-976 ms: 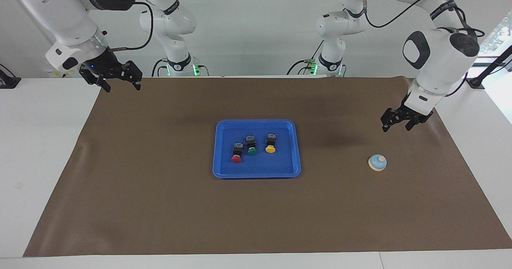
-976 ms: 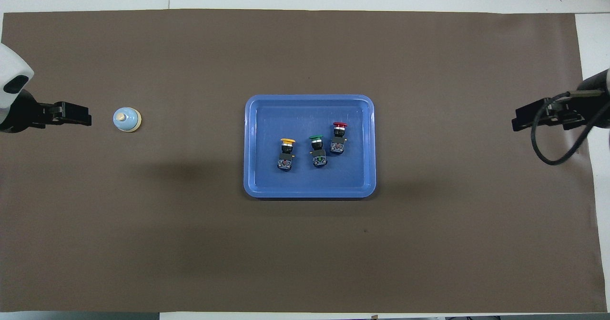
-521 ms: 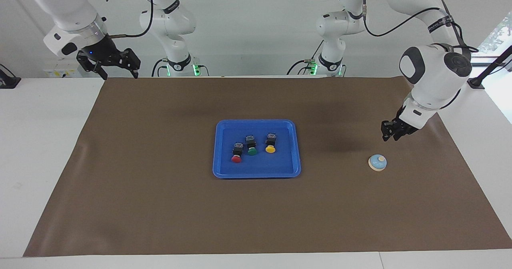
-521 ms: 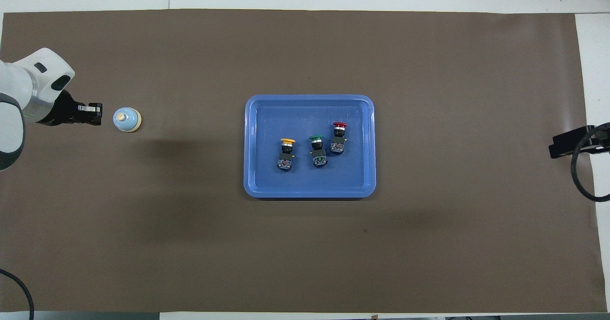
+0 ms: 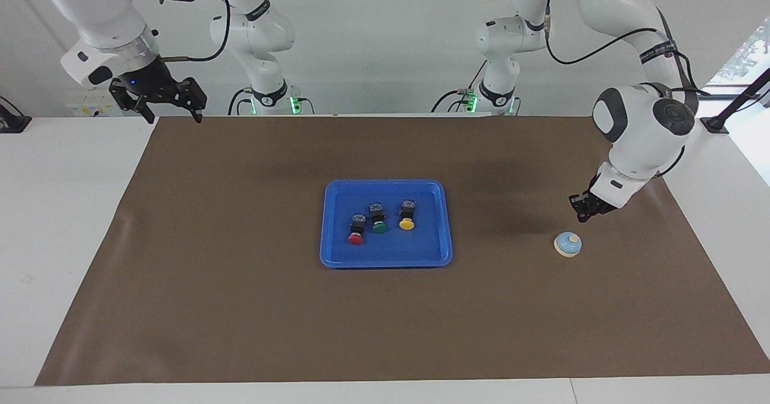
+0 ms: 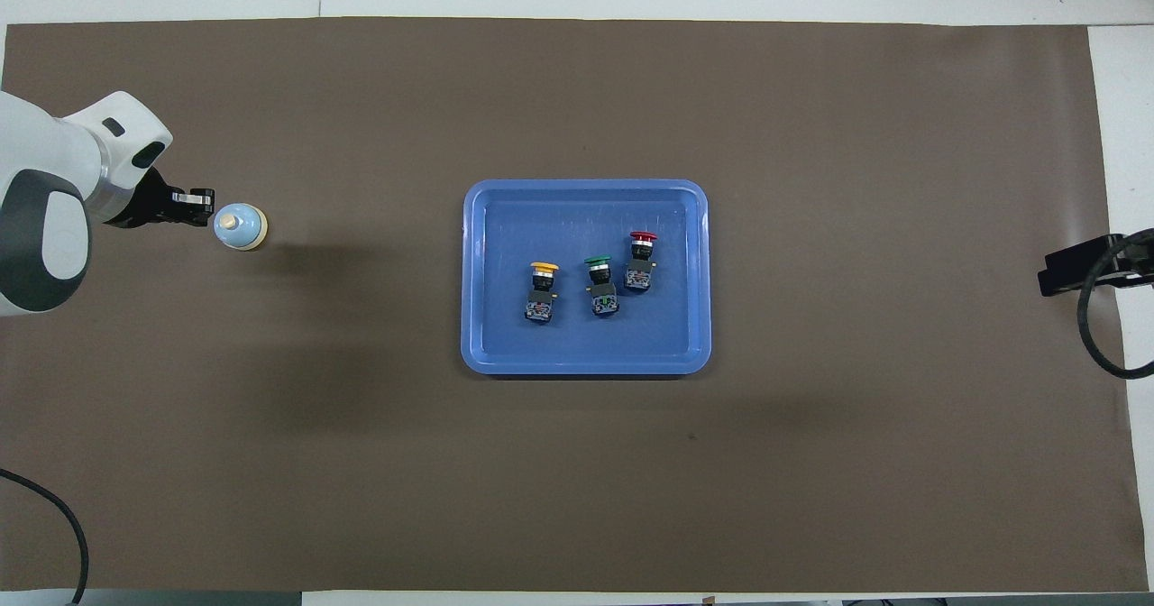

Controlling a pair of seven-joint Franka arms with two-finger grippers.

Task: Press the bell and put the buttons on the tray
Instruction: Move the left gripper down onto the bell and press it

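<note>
A: With three black-bodied push-buttons [image 5: 379, 218] lying on the bright blue plastic tray [image 5: 328, 223], what's left?
B: Small light-blue dome bell [image 5: 567, 244], toward the left arm's end of the tabletop. Left pincer [image 5: 581, 207] shut, empty, raised beside it: come straight down on the knob. Right pincer [image 5: 158, 96] waits open.

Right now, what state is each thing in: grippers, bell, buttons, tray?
left gripper: shut, empty, raised just above the bell.
right gripper: open, empty, waiting.
bell: on the mat, untouched.
yellow button, green button, red button: lying in the tray.
tray: flat, mid-table.
</note>
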